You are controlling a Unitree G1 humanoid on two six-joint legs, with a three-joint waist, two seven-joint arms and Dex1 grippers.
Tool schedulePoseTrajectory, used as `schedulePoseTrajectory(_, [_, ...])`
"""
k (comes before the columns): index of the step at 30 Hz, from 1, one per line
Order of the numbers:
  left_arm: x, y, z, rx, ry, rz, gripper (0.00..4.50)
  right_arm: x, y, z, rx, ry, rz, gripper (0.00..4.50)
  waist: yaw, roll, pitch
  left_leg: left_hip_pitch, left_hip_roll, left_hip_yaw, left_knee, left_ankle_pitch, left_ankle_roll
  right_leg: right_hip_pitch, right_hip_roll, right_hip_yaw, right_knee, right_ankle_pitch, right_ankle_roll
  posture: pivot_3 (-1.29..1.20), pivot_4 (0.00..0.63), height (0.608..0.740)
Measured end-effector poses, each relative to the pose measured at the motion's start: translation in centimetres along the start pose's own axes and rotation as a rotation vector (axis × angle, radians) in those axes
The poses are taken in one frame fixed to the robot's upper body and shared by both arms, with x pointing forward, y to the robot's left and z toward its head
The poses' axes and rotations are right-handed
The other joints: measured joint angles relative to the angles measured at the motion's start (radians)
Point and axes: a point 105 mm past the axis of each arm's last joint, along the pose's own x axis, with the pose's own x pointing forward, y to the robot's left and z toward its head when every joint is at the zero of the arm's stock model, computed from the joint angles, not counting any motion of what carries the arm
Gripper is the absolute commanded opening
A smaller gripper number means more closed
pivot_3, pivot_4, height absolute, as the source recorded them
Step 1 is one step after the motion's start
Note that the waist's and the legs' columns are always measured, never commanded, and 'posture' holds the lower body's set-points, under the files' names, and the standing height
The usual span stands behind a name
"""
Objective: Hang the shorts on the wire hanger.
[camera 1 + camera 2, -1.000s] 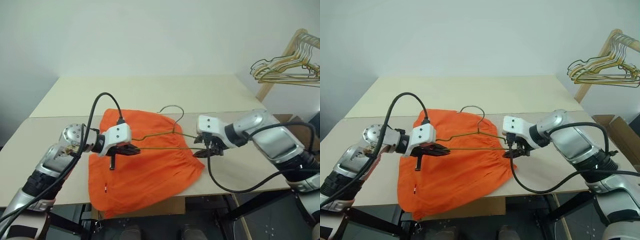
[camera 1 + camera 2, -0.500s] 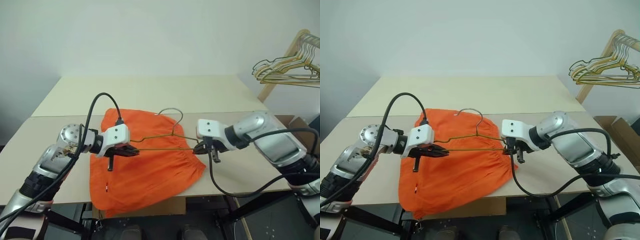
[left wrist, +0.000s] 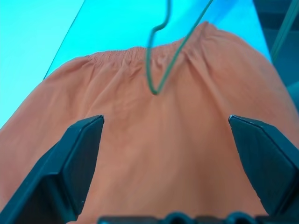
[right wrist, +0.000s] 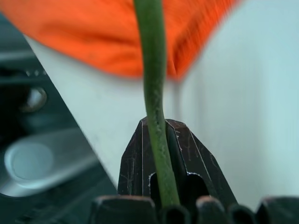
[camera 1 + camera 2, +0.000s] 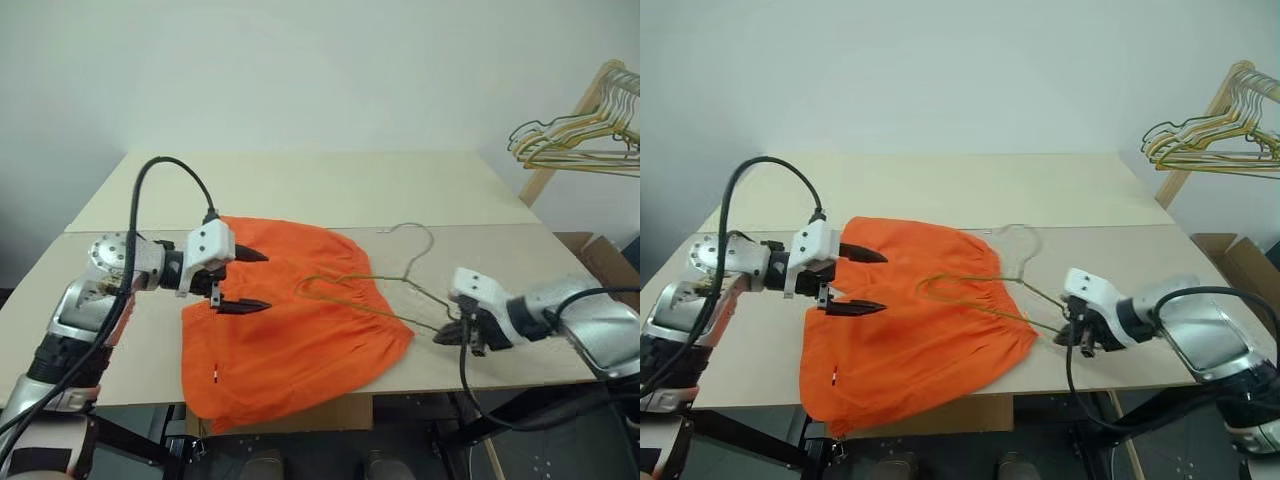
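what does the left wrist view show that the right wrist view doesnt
Left wrist view: the left pincer with its fingers spread wide over the shorts, the gathered waistband, and the bent end of the wire hanger lying across the fabric.

Right wrist view: the right pincer shut on the hanger's wire close up, with the table edge and dark space below it.

Both: orange shorts and the greenish hanger wire on the table.

Bright orange shorts (image 5: 300, 320), a dull olive-green wire hanger (image 5: 370, 290) and a pale cream table (image 5: 320, 185) are seen.
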Motion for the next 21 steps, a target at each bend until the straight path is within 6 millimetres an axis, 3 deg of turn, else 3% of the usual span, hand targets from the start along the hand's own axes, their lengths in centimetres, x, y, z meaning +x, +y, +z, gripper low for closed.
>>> schedulePoseTrajectory(6, [0.6, -0.9, 0.7, 0.019, -0.057, -0.021, 4.46, -2.0, -1.3, -1.3, 0.375, -0.078, -0.019, 0.0, -0.006, 0.0, 0.0, 0.004, 0.001, -0.001, -0.001, 0.0, 0.0, 0.004, 0.001, 0.0, 0.0, 0.0, 0.0, 0.02, 0.0, 0.74])
schedulePoseTrajectory(11, [0.9, -1.3, 1.2, 0.045, -0.076, -0.038, 4.46, -1.3, -2.3, -1.6, 0.621, -0.085, 0.006, 0.0, -0.008, 0.0, 0.0, 0.004, 0.0, -0.001, -0.001, 0.0, 0.0, 0.004, 0.001, 0.0, -0.001, 0.0, 0.0, 0.03, 0.0, 0.74])
schedulePoseTrajectory(21, [1.1, -2.3, 1.1, 0.059, -0.069, -0.049, 4.46, 0.7, -2.0, -2.1, 0.744, 0.015, 0.112, 0.0, -0.004, 0.0, 0.0, 0.003, 0.0, -0.003, -0.001, 0.0, 0.001, 0.004, 0.001, 0.0, -0.002, 0.0, 0.0, 0.06, 0.0, 0.74])
